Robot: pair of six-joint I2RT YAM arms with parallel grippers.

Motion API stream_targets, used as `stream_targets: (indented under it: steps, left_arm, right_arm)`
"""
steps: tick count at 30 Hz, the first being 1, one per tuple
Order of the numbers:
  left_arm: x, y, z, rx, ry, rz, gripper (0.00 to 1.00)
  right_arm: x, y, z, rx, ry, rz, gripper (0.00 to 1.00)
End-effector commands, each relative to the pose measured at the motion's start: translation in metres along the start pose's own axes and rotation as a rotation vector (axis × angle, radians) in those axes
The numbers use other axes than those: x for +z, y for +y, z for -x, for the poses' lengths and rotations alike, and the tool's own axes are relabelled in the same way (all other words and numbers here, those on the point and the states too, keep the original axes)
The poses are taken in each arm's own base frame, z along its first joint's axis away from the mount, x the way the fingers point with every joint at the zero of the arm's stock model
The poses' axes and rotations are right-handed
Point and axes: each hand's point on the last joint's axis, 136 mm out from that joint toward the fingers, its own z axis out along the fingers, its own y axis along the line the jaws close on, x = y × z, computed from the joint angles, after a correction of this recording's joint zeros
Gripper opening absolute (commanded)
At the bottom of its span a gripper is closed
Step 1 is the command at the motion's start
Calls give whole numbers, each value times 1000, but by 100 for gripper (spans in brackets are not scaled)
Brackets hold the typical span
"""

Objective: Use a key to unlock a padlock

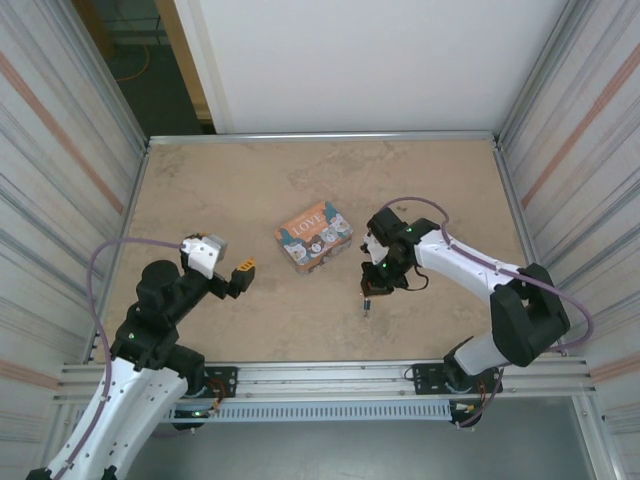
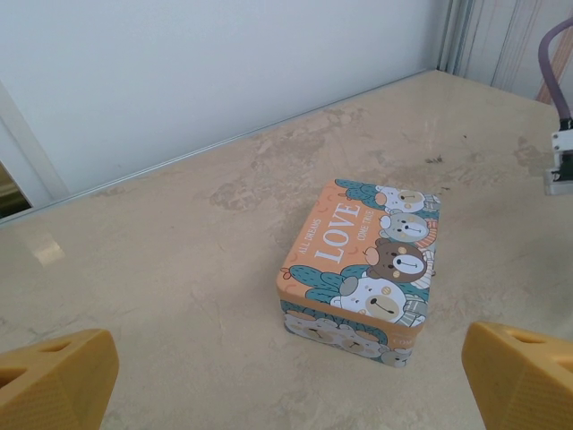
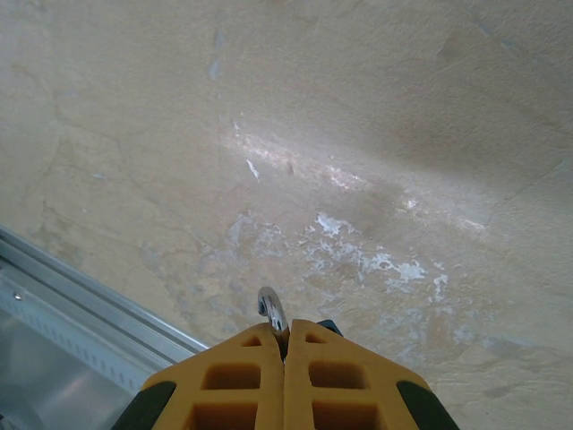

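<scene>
My right gripper (image 3: 285, 333) is shut on the padlock (image 3: 272, 310). Its thin silver shackle curls out above the closed yellow fingers (image 3: 235, 376), and a sliver of teal body peeks out behind them. In the top view this gripper (image 1: 369, 288) points down toward the table's near edge, with the small padlock (image 1: 367, 304) at its tip just above the surface. My left gripper (image 1: 243, 268) is open and holds nothing; its yellow fingertips (image 2: 55, 376) stand wide apart, facing the tin. I cannot make out a key.
The orange "LOVE" bear tin (image 1: 313, 235) (image 2: 363, 269) lies closed mid-table between the two arms. The metal rail (image 3: 81, 300) of the near edge runs just beyond the right gripper. Striped walls (image 1: 60, 150) flank the table.
</scene>
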Motion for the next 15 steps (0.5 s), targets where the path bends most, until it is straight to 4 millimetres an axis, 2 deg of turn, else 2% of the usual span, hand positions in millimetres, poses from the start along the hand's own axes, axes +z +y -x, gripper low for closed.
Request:
stream_targets:
  steps: [1,15]
  left_arm:
    - [2,0,0,-9,-11,-4,99]
    - [3,1,-1,-16,-5,-3,99]
  right_arm:
    - [2,5,7,-36,-1,-2,0]
    - [28,0,17,-40,28,-42,0]
